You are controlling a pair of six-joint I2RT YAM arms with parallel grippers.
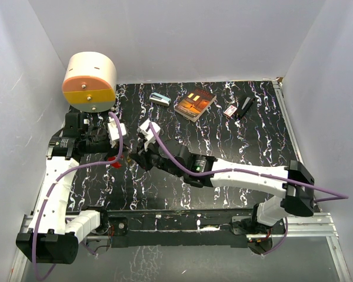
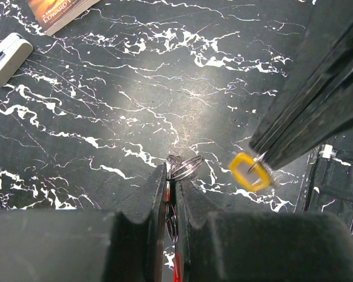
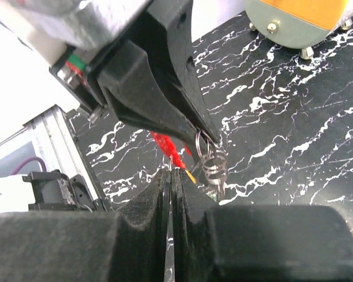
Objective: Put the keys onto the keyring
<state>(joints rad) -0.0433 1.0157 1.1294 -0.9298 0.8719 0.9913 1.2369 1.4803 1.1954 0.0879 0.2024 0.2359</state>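
Left wrist: your left gripper (image 2: 171,179) is pinching the keyring (image 2: 186,165), red key (image 3: 168,147) hanging under it, and your right gripper (image 2: 266,155) is clamped on the yellow key (image 2: 249,171) just beside the keyring

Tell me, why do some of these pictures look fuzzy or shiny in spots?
Left wrist view: pale glare sheens the black table, the yellow key is soft-edged, and the left gripper pinching the keyring is blurred from closeness. Right wrist view: the right gripper is out of focus, the wall behind washed out white. Top view: even light, no harsh shadows.
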